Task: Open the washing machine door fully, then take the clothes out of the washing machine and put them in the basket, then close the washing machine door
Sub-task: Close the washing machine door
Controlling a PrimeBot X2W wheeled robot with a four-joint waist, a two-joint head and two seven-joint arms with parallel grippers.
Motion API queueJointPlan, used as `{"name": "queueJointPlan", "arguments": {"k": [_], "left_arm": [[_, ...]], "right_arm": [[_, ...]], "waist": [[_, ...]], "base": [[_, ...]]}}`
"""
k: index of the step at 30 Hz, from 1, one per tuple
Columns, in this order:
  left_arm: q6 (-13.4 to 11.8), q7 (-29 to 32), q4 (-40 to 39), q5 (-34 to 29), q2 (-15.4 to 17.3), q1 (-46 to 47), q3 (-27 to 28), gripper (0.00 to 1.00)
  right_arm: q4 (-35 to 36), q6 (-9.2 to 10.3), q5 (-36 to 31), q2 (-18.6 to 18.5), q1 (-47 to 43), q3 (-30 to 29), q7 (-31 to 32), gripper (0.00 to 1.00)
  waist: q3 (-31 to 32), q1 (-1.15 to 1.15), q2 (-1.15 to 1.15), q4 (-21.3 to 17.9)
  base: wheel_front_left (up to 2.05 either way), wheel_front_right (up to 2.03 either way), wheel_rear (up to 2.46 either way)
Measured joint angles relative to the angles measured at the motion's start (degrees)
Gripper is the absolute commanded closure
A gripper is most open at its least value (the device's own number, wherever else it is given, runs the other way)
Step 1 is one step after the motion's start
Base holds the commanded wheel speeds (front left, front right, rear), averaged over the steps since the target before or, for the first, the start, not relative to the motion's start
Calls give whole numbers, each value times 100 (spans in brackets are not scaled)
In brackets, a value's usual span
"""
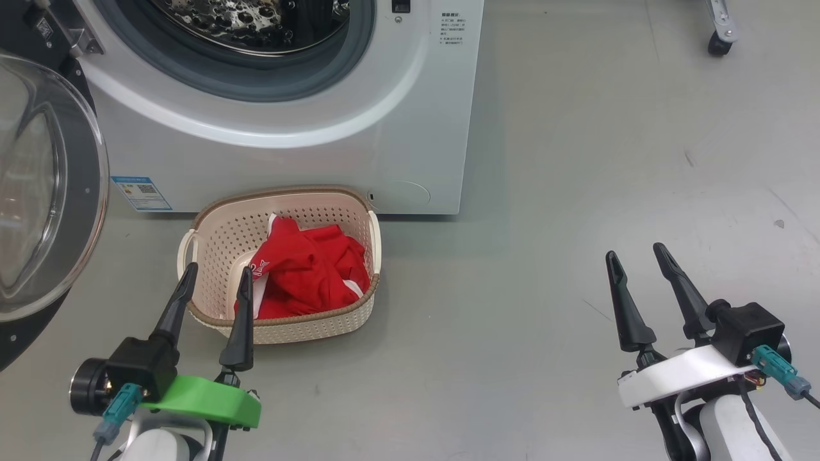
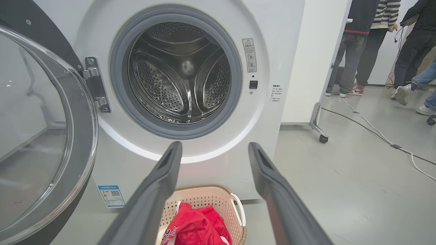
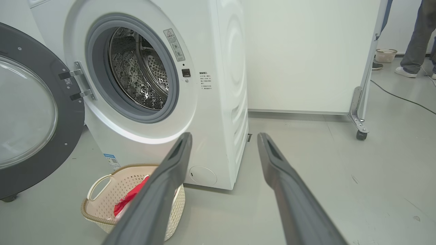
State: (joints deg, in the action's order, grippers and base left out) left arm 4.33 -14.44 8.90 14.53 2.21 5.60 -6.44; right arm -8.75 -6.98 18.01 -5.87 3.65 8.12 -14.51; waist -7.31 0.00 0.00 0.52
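- Red soft fabric: the clothes [image 1: 307,272] lie crumpled in the basket [image 1: 307,330]. They have white trim and a scrap of white lettering too small for me to read.
- Cream perforated plastic forms the basket's sides, under a brown woven-look rim, with a loop handle at each end. It stands on the grey floor [image 1: 544,256], just in front of the washing machine [image 1: 288,160] and below its opening.
- I see a smooth white machine front, with a grey rubber ring [image 2: 118,75] around a dimpled steel drum [image 2: 180,71].
- Writing: a small blue label [image 1: 141,193] with a QR code sits low on the machine's front. A grey warning sticker [image 2: 249,54] with a triangle sits right of the opening, above a block of small dark print [image 2: 276,93]. I cannot read any of it.
- I see the door [image 3: 30,112] swung wide on its metal hinge [image 2: 97,85] at the machine's left. It has a dark rim and a bulging clear glass bowl.
- My left end effector [image 1: 218,269], on a green bracket, hovers over the basket's near edge. Its two tapered dark fingers are spread and empty.
- My right end effector [image 1: 635,251], on a white bracket, hangs above bare floor well to the basket's right. Its fingers are parted, holding nothing.
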Motion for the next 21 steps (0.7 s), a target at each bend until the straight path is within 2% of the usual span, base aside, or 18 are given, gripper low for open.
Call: {"name": "queueJointPlan", "arguments": {"k": [13, 21], "left_arm": [[0, 0, 36, 5, 1, 0, -45, 0], [-53, 1, 60, 53, 0, 1, -168, 0]], "right_arm": [[-30, 0, 0, 0, 0, -26, 0, 0], [43, 0, 0, -73, -8, -69, 0, 0]], "waist": [[89, 0, 0, 9], [72, 0, 0, 246]], "base": [[0, 0, 0], [0, 0, 0]]}}
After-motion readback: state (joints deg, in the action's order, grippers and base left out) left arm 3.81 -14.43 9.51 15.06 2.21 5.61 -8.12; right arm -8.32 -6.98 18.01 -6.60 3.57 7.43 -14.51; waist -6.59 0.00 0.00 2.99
